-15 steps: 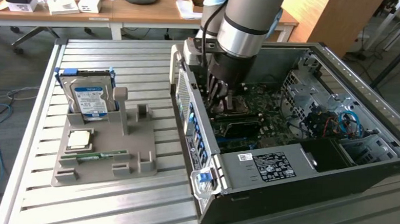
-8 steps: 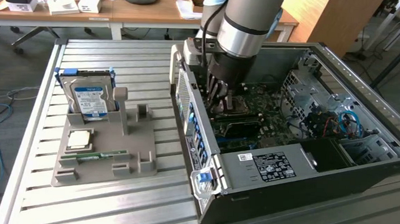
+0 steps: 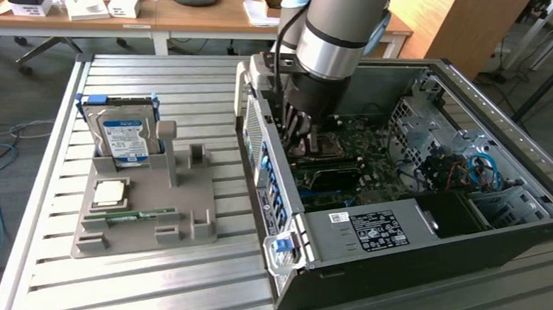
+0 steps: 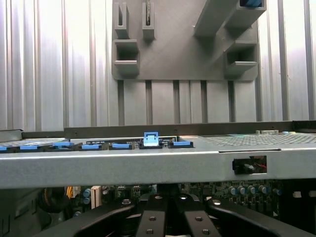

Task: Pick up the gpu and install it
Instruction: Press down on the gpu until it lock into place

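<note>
A slatted metal worktop [image 3: 156, 284] carries a grey fixture [image 3: 146, 212] and an open PC case [image 3: 397, 204]. The gripper [image 3: 301, 138] reaches down inside the case over the motherboard [image 3: 352, 159] — fingers [image 4: 153, 217] closed narrow. The gpu cannot be made out. At 9 o'clock of the case, a hard drive [image 3: 126, 136] stands in the fixture.

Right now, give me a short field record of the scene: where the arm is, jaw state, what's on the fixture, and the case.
arm: reaching down into the open computer case, over the motherboard
gripper: jaws shut, low inside the case near its rear wall
gpu: cannot tell; whether anything sits between the jaws is unclear
fixture: grey holder on the slatted table, to the exterior view's left of the case
hard drive: upright in the fixture, blue label
RAM stick: lying in the fixture
</note>
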Motion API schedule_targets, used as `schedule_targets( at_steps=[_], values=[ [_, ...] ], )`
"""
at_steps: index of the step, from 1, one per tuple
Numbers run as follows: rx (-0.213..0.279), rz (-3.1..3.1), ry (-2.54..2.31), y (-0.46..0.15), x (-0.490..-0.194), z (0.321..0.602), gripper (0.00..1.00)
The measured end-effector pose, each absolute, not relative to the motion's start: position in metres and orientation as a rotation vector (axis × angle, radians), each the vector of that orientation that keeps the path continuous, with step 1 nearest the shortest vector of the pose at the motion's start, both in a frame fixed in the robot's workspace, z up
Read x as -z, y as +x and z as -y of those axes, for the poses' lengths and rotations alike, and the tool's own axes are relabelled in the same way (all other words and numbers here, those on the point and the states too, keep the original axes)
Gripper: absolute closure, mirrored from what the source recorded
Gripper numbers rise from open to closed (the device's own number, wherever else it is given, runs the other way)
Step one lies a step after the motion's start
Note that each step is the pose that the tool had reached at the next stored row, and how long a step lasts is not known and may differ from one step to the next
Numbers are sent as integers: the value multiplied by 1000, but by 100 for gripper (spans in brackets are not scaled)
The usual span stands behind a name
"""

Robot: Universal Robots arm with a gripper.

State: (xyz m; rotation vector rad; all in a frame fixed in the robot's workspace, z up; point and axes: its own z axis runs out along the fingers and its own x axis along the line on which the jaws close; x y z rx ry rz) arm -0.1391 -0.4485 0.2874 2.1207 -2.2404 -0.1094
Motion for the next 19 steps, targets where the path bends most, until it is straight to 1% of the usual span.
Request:
schedule_targets(
  at_steps=[19],
  values=[
    [110,2241,2120,-142,-287,448,89]
  ],
)
